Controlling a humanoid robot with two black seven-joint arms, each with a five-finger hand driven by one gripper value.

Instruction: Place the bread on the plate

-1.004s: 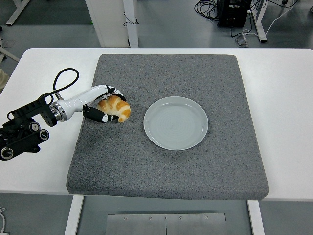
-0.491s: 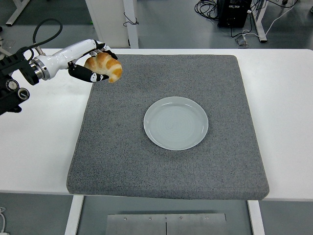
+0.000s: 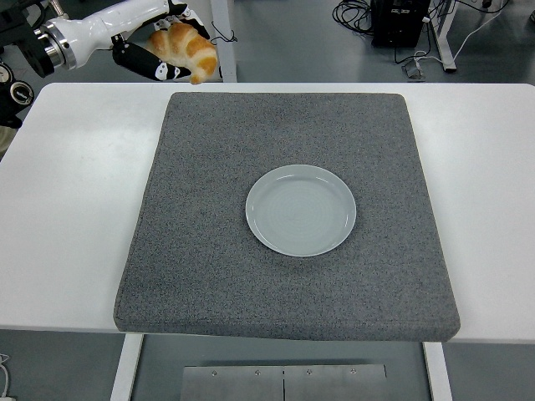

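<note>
My left hand (image 3: 163,42) is at the top left of the head view, high above the table's far left corner. Its fingers are curled around a golden-brown croissant (image 3: 185,48), which it holds in the air. An empty pale grey-green plate (image 3: 300,209) sits near the middle of the dark grey mat (image 3: 209,267), well to the right of and below the hand. The right arm is out of view.
The grey mat covers most of the white table (image 3: 75,209). Beyond the far edge there is a white post (image 3: 221,50) right by the croissant, and cables and black equipment (image 3: 401,21) on the floor.
The left hand closed on the croissant on the mat's left side, lifted it, and has carried it up and away to the top left, now higher than half a second ago.
</note>
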